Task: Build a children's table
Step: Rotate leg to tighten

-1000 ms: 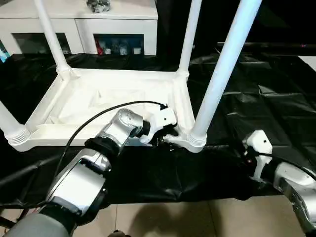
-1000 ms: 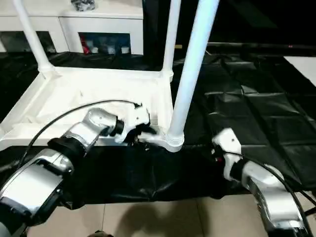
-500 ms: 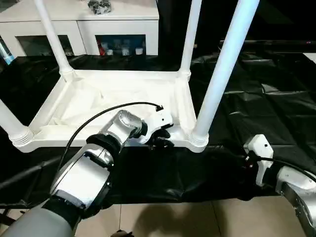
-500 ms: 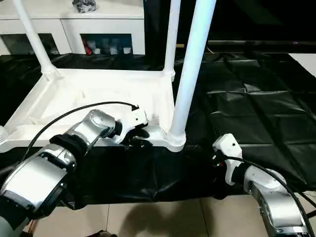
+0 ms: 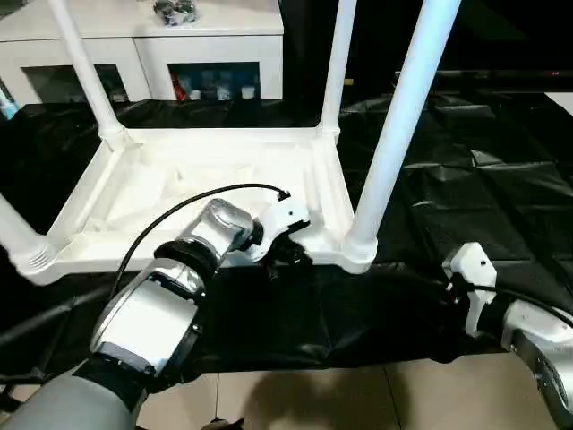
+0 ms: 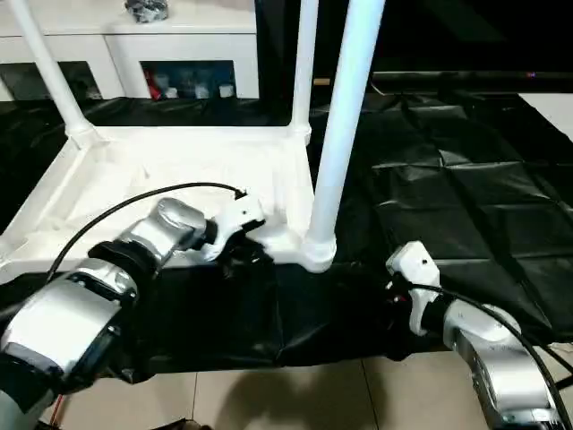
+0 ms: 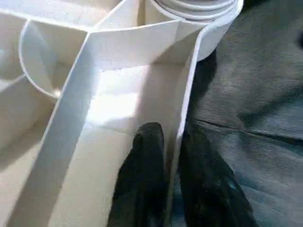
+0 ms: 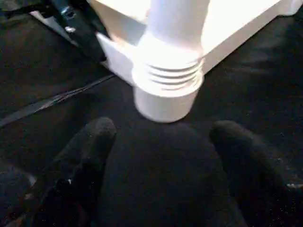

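Note:
The children's table lies upside down on a black sheet, its ribbed white underside (image 5: 206, 179) facing up. Its legs stand upright in the corner sockets: a thick near-right leg (image 5: 394, 134), a far-right leg (image 5: 333, 63), a far-left leg (image 5: 81, 67) and a near-left leg (image 5: 18, 237). My left gripper (image 5: 282, 253) is at the near rim, just left of the near-right corner. In the left wrist view its fingers (image 7: 147, 165) sit one on each side of the thin rim wall, shut on it. My right gripper (image 8: 163, 130) is open, low on the sheet, short of the near-right socket (image 8: 168, 90) and not touching it.
A white cabinet with glass doors (image 5: 161, 54) stands behind the table, with a dark object (image 5: 175, 11) on top. The black sheet (image 5: 483, 179) covers the ground to the right. Pale floor tiles (image 5: 340, 394) show past its near edge. A black cable (image 5: 206, 202) arcs over my left forearm.
My left gripper's fingers have closed onto the tabletop's near rim. My right arm has drawn back slightly toward the sheet's near edge, its fingers still open.

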Robot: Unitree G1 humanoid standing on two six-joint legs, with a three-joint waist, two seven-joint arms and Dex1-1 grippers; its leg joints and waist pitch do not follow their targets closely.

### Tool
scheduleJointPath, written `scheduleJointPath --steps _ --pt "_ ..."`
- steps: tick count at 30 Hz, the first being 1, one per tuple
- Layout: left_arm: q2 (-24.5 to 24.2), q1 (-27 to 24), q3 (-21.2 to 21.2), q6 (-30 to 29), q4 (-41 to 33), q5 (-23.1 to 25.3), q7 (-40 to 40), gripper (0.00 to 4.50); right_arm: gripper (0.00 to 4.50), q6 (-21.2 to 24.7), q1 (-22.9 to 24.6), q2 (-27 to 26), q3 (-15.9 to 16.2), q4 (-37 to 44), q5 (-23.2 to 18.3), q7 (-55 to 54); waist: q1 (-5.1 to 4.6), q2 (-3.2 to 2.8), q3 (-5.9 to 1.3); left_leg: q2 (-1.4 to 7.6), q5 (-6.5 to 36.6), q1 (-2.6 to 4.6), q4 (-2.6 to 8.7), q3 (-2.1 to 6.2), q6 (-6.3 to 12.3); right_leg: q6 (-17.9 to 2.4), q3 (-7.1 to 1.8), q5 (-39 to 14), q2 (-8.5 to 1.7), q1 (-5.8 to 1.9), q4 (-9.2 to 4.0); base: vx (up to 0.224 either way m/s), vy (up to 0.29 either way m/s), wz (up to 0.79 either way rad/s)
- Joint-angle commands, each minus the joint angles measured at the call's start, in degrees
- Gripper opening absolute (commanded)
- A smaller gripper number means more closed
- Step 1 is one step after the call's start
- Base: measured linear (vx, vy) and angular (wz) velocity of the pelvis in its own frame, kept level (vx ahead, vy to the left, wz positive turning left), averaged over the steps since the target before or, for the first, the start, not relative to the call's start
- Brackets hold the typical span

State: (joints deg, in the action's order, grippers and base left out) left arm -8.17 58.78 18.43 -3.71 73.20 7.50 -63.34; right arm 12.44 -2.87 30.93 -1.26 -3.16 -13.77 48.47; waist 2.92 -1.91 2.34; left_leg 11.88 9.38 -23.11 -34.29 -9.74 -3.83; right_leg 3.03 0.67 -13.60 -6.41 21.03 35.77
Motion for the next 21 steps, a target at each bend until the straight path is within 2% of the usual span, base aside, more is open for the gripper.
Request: scheduleJointPath --steps 1,2,3,4,5,6,7,8,9,10,11,12,13,14,15,17,18,19,21 --pt "-0.56 -1.04 -2.19 -2.66 -2.45 -2.73 -0.43 0.23 3.71 -1.08 -1.02 -0.42 -0.30 -0.82 0.29 -0.92 0.19 1.11 -3.74 0.13 7.61 1.18 3.46 -0.28 6.17 -18.82 0.08 9.17 -0.68 -2.26 -3.64 0.000 0.000 0.00" --pt "-0.65 -1.66 -2.51 -3.06 -3.37 -3.18 -0.72 0.19 3.71 -1.15 -0.96 -0.65 -0.41 -0.81 0.19 -1.12 0.19 0.98 -3.78 0.14 7.39 1.24 3.43 -0.34 6.59 -18.92 0.08 9.41 -0.71 -2.20 -3.69 0.000 0.000 0.00" --pt "-1.00 -2.92 -2.75 -3.97 -5.25 -3.51 -1.11 0.17 3.71 -0.97 -0.84 -0.99 -0.43 -0.73 -0.22 -0.97 0.08 2.15 -3.77 0.13 7.04 1.11 3.35 -0.47 7.19 -18.87 0.07 9.71 -0.66 -2.34 -3.77 0.000 0.000 0.00" --pt "-2.20 -6.19 -2.82 -4.68 -10.02 -3.40 -0.89 0.17 3.71 -0.80 -0.76 -1.40 0.02 -0.66 -0.60 -0.45 0.17 2.11 -3.73 0.13 6.04 0.94 3.40 -0.47 8.12 -18.99 0.15 9.95 -0.70 -2.45 -3.59 0.000 0.000 0.00" --pt "-2.26 -6.35 -2.83 -4.72 -10.27 -3.39 -0.89 0.08 3.71 -0.78 -0.76 -1.42 0.05 -0.66 -0.62 -0.42 0.19 1.98 -3.70 0.35 5.77 0.94 3.46 -0.39 8.52 -19.18 0.20 10.10 -0.84 -2.48 -3.44 0.000 0.000 0.00" --pt "-3.12 -8.41 -2.90 -5.60 -13.46 -3.56 -1.32 0.08 3.71 -0.62 -0.88 -1.65 0.48 -0.63 -0.77 -0.05 0.04 1.73 -3.75 0.19 5.41 1.00 3.27 -0.50 9.24 -19.22 0.20 9.90 -0.74 -2.27 -3.53 0.000 0.000 0.00" --pt "-5.24 -13.22 -2.78 -8.47 -21.30 -3.99 -2.83 0.03 3.99 -0.02 -1.44 -1.99 1.25 -0.54 -1.06 0.54 -0.12 2.73 -3.66 0.45 5.10 0.88 3.40 -0.52 10.01 -19.39 0.22 9.62 -0.82 -2.46 -3.45 0.000 0.000 0.00" --pt "-5.98 -14.86 -2.69 -9.55 -23.98 -4.21 -3.37 0.01 4.06 0.29 -1.66 -2.11 1.46 -0.47 -1.21 0.71 -0.40 2.36 -3.51 0.45 4.71 0.72 3.54 -0.55 10.52 -19.11 0.27 8.61 -0.78 -2.37 -3.50 0.000 0.000 0.00" --pt "-5.98 -14.86 -2.69 -9.55 -23.98 -4.21 -3.37 0.00 4.09 0.29 -1.66 -2.11 1.46 -0.47 -1.21 0.71 -0.52 2.11 -3.53 0.49 4.85 0.79 3.52 -0.50 10.51 -18.95 0.26 7.62 -0.79 -2.23 -3.54 0.000 0.000 0.00" --pt "-7.47 -17.99 -2.84 -11.59 -28.85 -4.92 -4.33 0.00 4.09 0.85 -2.36 -2.31 1.79 -0.60 -1.76 1.26 -0.70 2.15 -3.42 0.69 6.54 1.22 3.68 -0.64 9.77 -18.83 0.15 4.03 -0.72 -1.87 -3.85 0.000 0.000 0.00" --pt "-8.62 -20.00 -2.94 -12.01 -31.45 -5.27 -4.93 0.00 4.32 1.06 -2.91 -2.38 2.03 -0.80 -1.96 1.61 -0.70 2.15 -3.42 0.69 6.54 1.22 3.68 -0.64 9.77 -18.83 0.15 4.03 -0.72 -1.87 -3.85 0.000 0.000 0.00" --pt "-9.60 -21.70 -3.02 -12.32 -33.63 -5.55 -5.42 0.00 4.43 1.21 -3.38 -2.44 2.23 -0.98 -2.12 1.90 -0.88 2.40 -3.27 0.61 6.96 0.89 3.84 -0.62 9.30 -18.31 0.15 2.53 -0.68 -2.05 -3.85 0.000 0.000 0.00" --pt "-10.42 -23.12 -3.13 -12.53 -35.43 -5.83 -5.75 0.00 4.48 1.45 -3.90 -2.57 2.48 -1.13 -2.38 2.30 -0.96 2.11 -3.26 0.63 7.38 1.18 3.89 -0.71 8.93 -17.96 0.06 1.42 -0.63 -1.67 -4.06 0.000 0.000 0.00" --pt "-11.40 -24.86 -3.46 -12.55 -37.29 -6.18 -5.95 0.00 4.49 1.54 -4.75 -2.76 2.96 -1.45 -2.53 2.93 -1.20 2.37 -3.27 0.71 8.18 1.14 3.95 -0.71 8.53 -17.96 0.06 0.50 -0.61 -1.70 -3.99 0.000 0.000 0.00" --pt "-11.83 -25.86 -3.68 -13.04 -38.79 -6.28 -5.90 0.00 4.49 1.57 -5.05 -2.87 3.13 -1.54 -2.55 3.22 -1.26 2.22 -3.19 0.62 8.24 1.04 4.03 -0.71 8.22 -17.65 0.10 -0.16 -0.54 -1.66 -4.04 0.000 0.000 0.00" --pt "-12.70 -27.43 -3.82 -12.09 -40.75 -6.01 -5.78 0.00 4.49 1.61 -5.66 -3.08 3.66 -1.77 -2.46 3.84 -1.28 2.30 -3.17 0.80 9.08 1.42 4.11 -0.81 7.55 -17.12 -0.05 -1.28 -0.53 -1.35 -4.23 0.000 0.000 0.00" --pt "-13.30 -28.75 -3.85 -12.26 -43.19 -5.72 -5.52 0.00 4.49 1.62 -5.94 -3.19 3.93 -1.90 -2.33 4.17 -1.36 2.20 -3.13 0.80 9.19 1.28 4.22 -0.78 7.18 -16.72 -0.05 -1.37 -0.53 -1.40 -4.20 0.000 0.000 0.00" --pt "-14.25 -30.31 -3.43 -14.18 -46.47 -5.20 -5.68 0.00 4.49 0.55 -7.75 -3.99 5.17 -3.60 -0.60 3.70 -1.49 2.55 -3.25 0.79 8.81 1.16 4.18 -0.73 6.93 -16.29 -0.02 -1.12 -0.57 -1.47 -3.97 0.000 0.000 0.00" --pt "-14.66 -30.96 -3.22 -15.33 -48.07 -5.04 -5.77 0.00 4.49 -0.08 -8.61 -4.34 5.70 -4.45 0.26 3.32 -1.56 2.32 -3.22 0.74 8.73 1.52 4.19 -0.89 6.61 -16.13 -0.09 -1.35 -0.43 -1.06 -4.14 0.000 0.000 0.00"
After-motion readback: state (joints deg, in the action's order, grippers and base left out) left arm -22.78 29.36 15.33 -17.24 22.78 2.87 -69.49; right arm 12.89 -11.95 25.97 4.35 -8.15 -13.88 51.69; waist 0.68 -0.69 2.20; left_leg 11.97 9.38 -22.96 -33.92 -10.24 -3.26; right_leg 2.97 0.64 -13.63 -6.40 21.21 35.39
